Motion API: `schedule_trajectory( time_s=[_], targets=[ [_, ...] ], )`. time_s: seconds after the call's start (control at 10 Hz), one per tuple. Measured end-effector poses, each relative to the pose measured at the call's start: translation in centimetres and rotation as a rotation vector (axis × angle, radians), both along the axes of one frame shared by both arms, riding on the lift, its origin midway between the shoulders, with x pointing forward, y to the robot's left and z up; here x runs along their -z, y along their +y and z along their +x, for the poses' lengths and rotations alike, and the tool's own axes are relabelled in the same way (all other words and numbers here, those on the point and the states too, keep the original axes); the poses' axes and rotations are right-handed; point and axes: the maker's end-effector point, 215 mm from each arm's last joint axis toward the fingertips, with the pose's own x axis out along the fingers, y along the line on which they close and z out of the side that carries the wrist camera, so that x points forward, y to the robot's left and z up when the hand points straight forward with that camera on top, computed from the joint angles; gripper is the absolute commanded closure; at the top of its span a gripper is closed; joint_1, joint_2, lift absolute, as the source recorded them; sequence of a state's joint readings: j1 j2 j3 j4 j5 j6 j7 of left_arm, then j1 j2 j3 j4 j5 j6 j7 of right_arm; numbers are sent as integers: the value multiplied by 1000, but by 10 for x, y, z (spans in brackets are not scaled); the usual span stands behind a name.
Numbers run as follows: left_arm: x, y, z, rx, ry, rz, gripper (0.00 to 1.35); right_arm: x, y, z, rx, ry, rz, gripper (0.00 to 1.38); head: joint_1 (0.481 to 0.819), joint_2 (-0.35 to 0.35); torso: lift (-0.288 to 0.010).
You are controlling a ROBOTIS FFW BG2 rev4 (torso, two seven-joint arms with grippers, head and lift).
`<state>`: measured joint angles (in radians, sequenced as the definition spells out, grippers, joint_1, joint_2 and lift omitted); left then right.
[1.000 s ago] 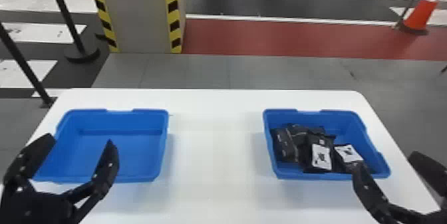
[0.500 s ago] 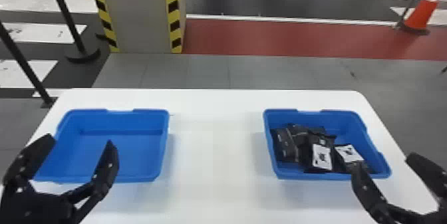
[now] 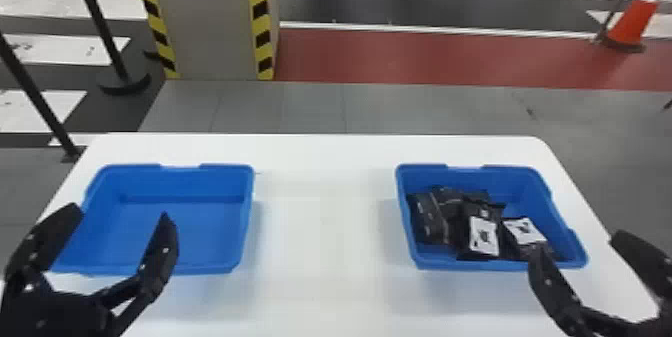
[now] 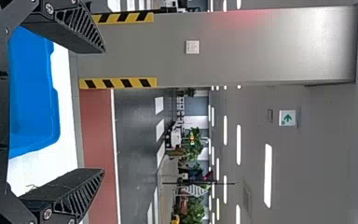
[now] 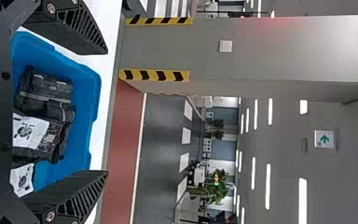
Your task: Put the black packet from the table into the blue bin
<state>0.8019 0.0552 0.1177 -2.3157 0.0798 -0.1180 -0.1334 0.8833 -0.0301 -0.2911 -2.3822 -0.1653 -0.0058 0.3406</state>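
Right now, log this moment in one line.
black packets in right blue plastic bin | black left gripper open | black right gripper open

From my remote seat, I can read no words or numbers. My wrist views show a white sign (image 4: 283, 122) high overhead, bearing a green arrow (image 4: 287, 117) pointing left in the room. Black packets (image 3: 475, 209) in the right-hand blue bin (image 3: 517, 181) carry white labels (image 3: 484, 237) with dark print, illegible to me.

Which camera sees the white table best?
The head view: it shows the white table, whole far edge included, and both blue bins. The left wrist view shows bits beside one bin; the right wrist view, bits beside the other.
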Motion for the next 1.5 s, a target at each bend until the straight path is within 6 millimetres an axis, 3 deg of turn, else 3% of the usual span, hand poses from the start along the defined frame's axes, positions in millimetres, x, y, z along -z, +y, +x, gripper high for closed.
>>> schedule_trajectory(
  time_s=[1.1, 1.5],
  targets=[
    [1, 0, 0, -1, 2, 1, 116, -8, 0, 3, 0, -38, -11, 104, 695, -52, -110],
    [0, -2, 1, 2, 0, 0, 116, -7, 0, 5, -7, -43, -18, 173, 695, -54, -110]
  ],
)
